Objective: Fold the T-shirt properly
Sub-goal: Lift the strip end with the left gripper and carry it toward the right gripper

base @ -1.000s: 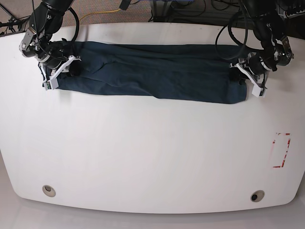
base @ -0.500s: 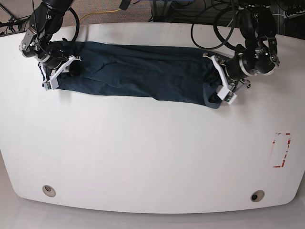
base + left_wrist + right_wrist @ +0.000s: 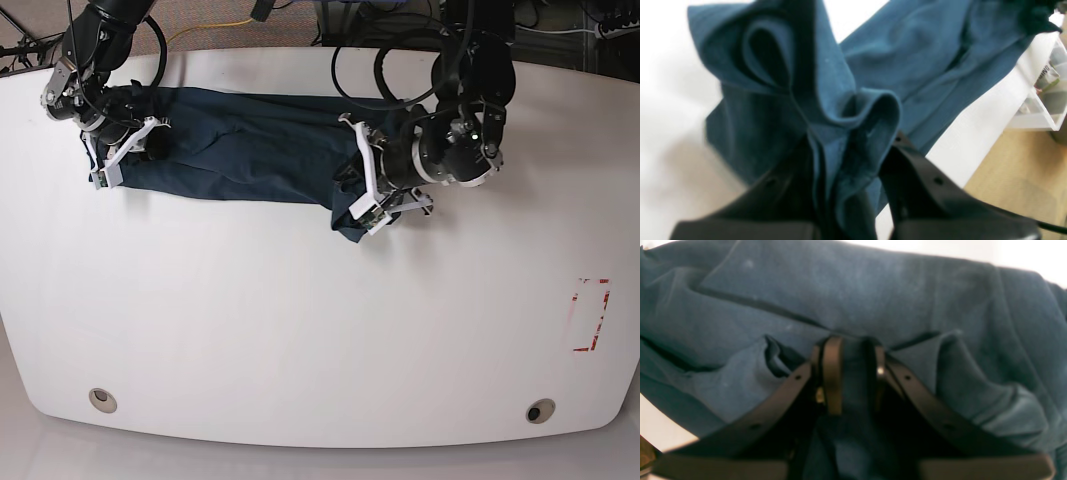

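Dark navy-teal cotton, the T-shirt is lying as a long wrinkled band across the far part of the white table, with one end bunched and lifted over toward the band's middle. The left gripper is pinching that lifted end, its jaws pressed together on a thick wad of folds; in the left wrist view the cloth is spilling up between the two dark fingers in loops and pleats, while the rest of the shirt is trailing away along the table edge. The right gripper is sitting at the opposite end of the band, near the table's far corner, and is nipping the fabric there; in the right wrist view its narrow fingers are standing close together with a strip of cloth caught between them. A red-marked rectangle is showing on the table, well apart from the shirt.
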Controlling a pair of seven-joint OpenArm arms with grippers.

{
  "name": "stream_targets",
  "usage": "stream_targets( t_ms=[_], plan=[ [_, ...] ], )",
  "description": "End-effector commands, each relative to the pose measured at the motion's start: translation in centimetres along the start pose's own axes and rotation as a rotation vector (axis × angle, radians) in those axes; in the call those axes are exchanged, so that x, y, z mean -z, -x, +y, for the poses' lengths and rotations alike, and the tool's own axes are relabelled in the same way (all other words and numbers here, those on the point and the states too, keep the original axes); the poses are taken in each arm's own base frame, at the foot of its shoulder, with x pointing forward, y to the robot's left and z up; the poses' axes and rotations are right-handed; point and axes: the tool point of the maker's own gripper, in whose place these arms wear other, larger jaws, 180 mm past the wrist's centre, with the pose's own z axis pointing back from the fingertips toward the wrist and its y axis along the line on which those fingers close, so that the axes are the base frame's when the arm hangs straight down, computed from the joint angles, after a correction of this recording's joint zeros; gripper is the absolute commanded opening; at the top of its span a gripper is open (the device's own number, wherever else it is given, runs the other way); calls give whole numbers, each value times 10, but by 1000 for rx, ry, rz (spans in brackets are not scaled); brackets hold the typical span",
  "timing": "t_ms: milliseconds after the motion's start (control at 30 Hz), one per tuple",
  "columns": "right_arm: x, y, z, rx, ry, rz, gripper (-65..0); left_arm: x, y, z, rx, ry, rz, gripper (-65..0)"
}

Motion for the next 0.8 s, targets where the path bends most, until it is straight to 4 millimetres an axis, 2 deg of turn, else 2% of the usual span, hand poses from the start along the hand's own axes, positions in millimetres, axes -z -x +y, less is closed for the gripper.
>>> stream_targets(
  t_ms=[0,167,367,433,533,700,767],
  plan=[
    [-2,-1,-7,-17,29,29,-528,8,-8,-5,6,14,-13,-633],
    [-2,-1,-6,-16,28,29,-528,20,-11,-14,4,48,-1,-633],
    [-2,-5,-6,-19,27,20,-528,24,-15,-20,8,65,-3,-631],
    [-2,-6,-6,-19,27,19,-528,26,-15,-25,21,78,0,-611],
    [-1,-7,-6,-20,27,16,-528,28,-16,-34,45,97,6,-536],
    [-1,-8,-6,-21,27,15,-528,33,-21,-55,99,146,11,-333],
    [-1,-8,-6,-21,28,16,-528,35,-23,-64,135,165,22,-279]
  ],
)
